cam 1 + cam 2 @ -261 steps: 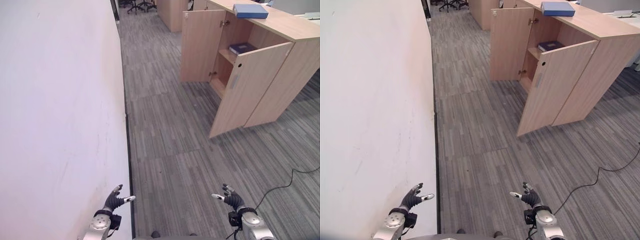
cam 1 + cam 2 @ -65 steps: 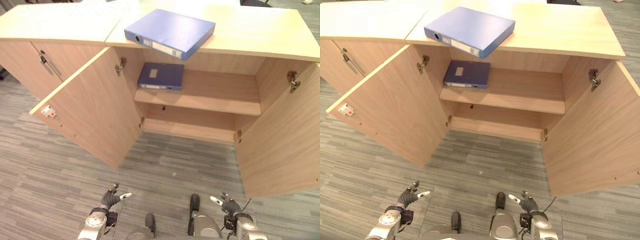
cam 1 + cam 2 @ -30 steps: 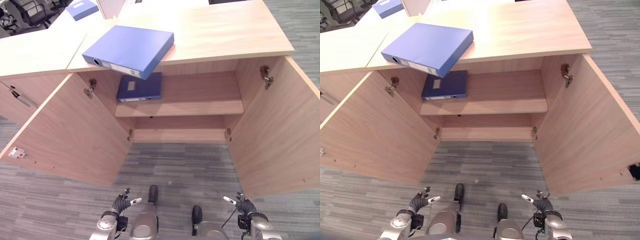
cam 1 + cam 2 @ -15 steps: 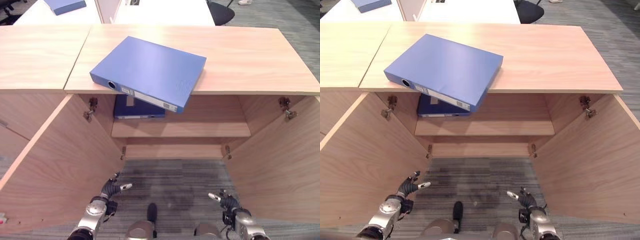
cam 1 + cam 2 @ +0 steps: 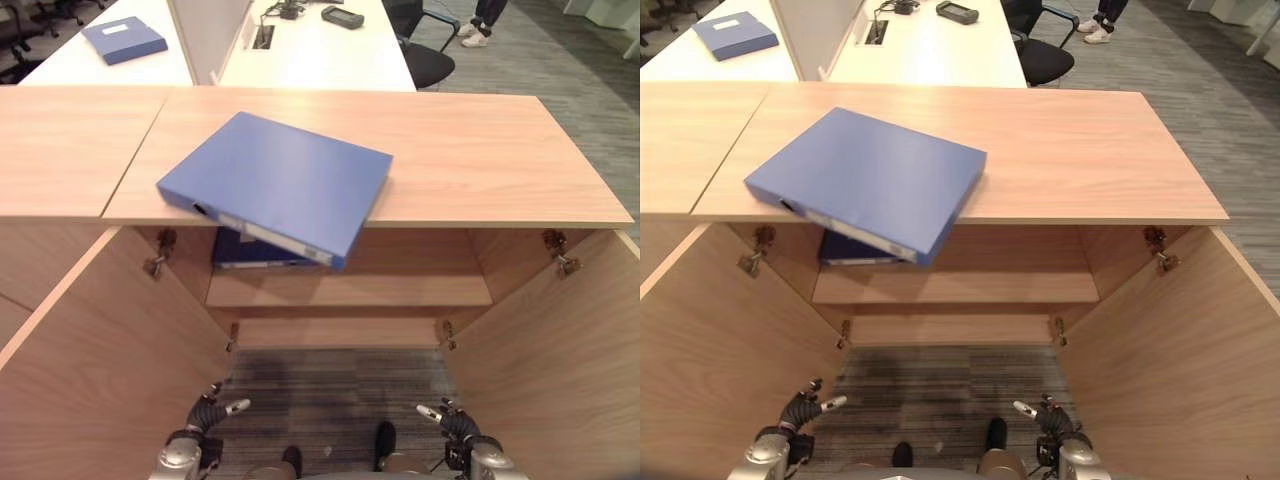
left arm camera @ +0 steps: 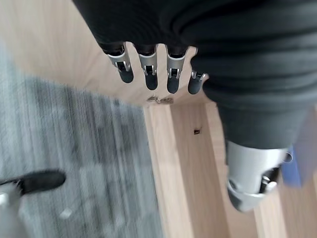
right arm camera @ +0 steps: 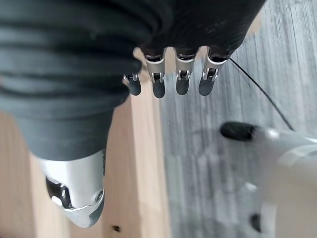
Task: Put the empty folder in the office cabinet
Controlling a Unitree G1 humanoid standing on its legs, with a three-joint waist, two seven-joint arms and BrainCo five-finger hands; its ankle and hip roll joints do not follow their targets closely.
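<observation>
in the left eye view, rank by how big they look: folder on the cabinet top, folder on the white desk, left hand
1. Folder on the cabinet top, by far the largest.
2. Folder on the white desk, though it lies farther from the camera, so its true size may match the first.
3. Left hand, smallest, fingers relaxed.

The second folder (image 5: 262, 254) on the upper shelf (image 5: 350, 290) lies mostly hidden behind the blue folder (image 5: 275, 184) overhanging the cabinet top (image 5: 480, 150). Both cabinet doors are cut off by the frame edges. The object on the far desk (image 5: 310, 45) is too small to identify, possibly a phone.
</observation>
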